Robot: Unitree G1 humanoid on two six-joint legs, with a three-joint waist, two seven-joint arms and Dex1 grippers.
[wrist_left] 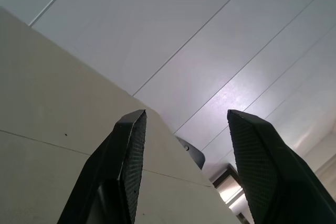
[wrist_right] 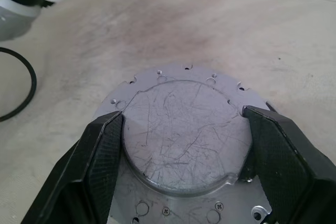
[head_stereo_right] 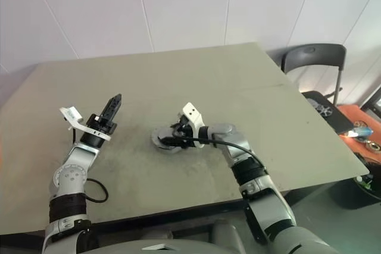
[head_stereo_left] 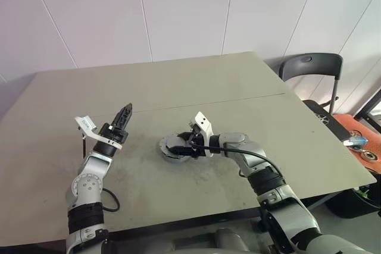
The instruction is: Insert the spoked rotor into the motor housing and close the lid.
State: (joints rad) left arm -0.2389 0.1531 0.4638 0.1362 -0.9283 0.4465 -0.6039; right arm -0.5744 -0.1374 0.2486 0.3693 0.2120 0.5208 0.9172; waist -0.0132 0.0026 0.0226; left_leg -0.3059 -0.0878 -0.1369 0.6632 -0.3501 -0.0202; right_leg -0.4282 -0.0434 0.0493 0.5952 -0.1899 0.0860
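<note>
- Near the middle of the grey table [head_stereo_left: 250, 87], just in front of my right arm, sits a round grey metal assembly [head_stereo_left: 172, 147]; I take it for the motor housing with the lid on top.
- Lid [wrist_right: 184, 137]: from the right wrist view I see a scratched, plain grey raised disc seated on a wider flange with small holes and notches round its edge. It looks flat and level, not tilted.
- Spoked rotor: I judge it is already inside under the lid, since no loose wheel lies on the table, but I cannot confirm this.
- Right gripper [wrist_right: 181, 145]: its jaws stand wide apart, one finger on each side of the raised disc, close against its edge. I cannot tell whether they press it or merely bracket it.
- Left gripper [head_stereo_left: 123, 114]: raised above the table, well apart from the assembly, pointing forward and up; its jaws are apart with nothing between them.
- Progress, as I judge it: insertion and covering appear done. What may remain is seating or turning the lid home and withdrawing my right arm.
- Writing, brands, labels: none that I can read on the lid, flange or grippers.
- Beyond the table: a black chair [head_stereo_left: 312, 66] at its far right corner.
</note>
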